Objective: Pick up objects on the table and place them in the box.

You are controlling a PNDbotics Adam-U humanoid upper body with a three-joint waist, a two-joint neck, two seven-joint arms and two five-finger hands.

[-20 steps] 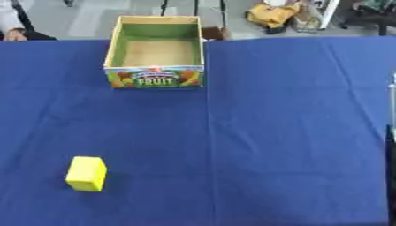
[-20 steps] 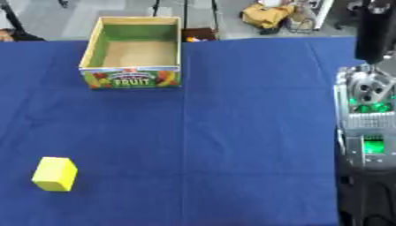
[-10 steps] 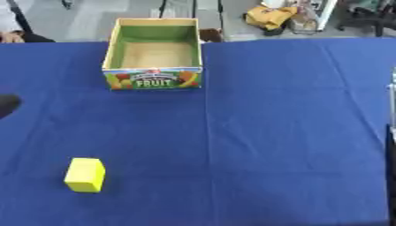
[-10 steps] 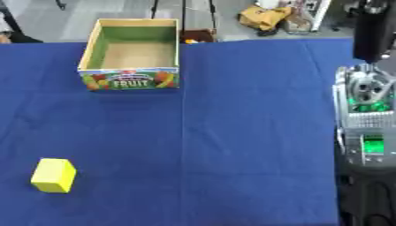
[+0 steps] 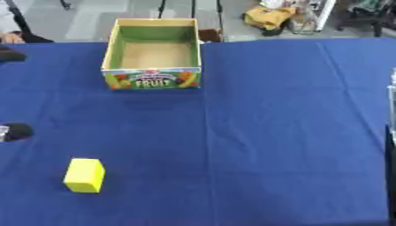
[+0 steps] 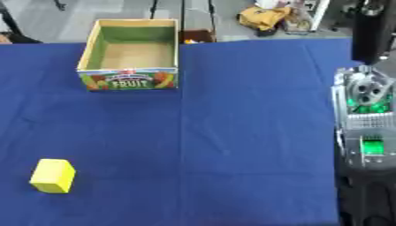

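The left robot hand, fingers unreadable, shows up-left of the yellow block, nearer than the right arm.

A dark blue cloth covers the table, matt and woven-looking, with soft creases running across it. Near the far edge stands a cardboard box, plain brown and dull inside on its floor, green on the inner walls, with a printed, slightly shiny paper label of fruit pictures on its front. Toward the near left corner lies a yellow block, smooth and evenly coloured, with a matt, plastic or foam look. At the right edge the right arm shows bare silver metal above black casing, with a glowing green patch
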